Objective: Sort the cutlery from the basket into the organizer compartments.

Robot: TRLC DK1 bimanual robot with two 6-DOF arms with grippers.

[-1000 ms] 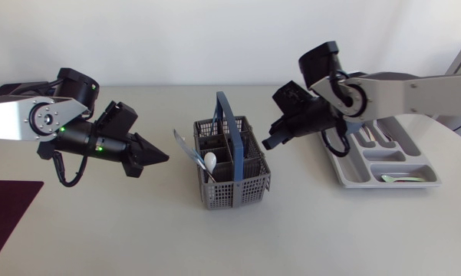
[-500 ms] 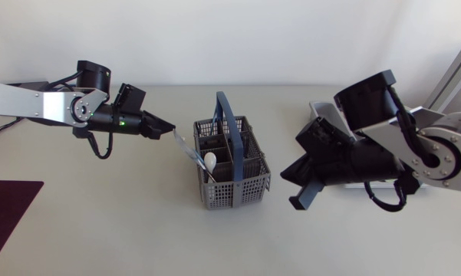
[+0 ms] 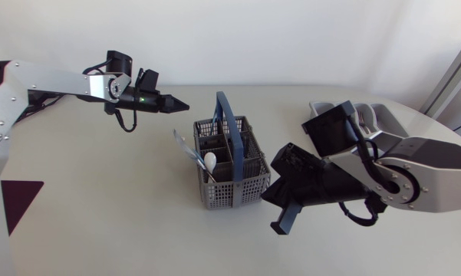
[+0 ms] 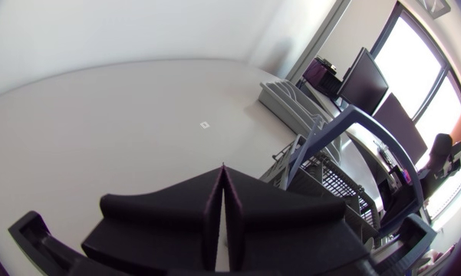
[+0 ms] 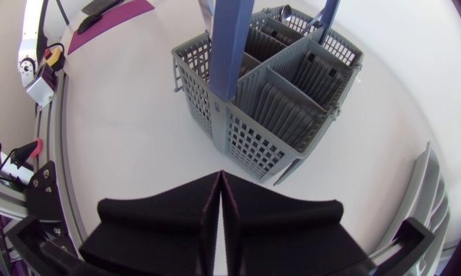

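The grey cutlery basket (image 3: 242,188) with a blue handle (image 3: 227,123) stands mid-table. A white spoon (image 3: 210,160) and a silver utensil (image 3: 182,144) lean in its left side. My left gripper (image 3: 184,104) is shut and empty, hovering behind and left of the basket; in its wrist view the handle (image 4: 345,123) arches to the right of the gripper (image 4: 224,175). My right gripper (image 3: 279,226) is shut and empty, low at the basket's front right corner; in its wrist view the basket (image 5: 272,103) lies straight ahead of the gripper (image 5: 221,180). The grey organizer (image 3: 322,107) sits back right, mostly hidden behind my right arm.
A dark purple mat (image 3: 15,201) lies at the table's left front edge. The organizer's rim (image 5: 431,192) shows beside my right gripper in the right wrist view. Bare table lies in front of the basket.
My left arm swung back, its gripper now behind the basket's left. My right arm left the basket's right side and dropped to the basket's front right. Both stayed shut.
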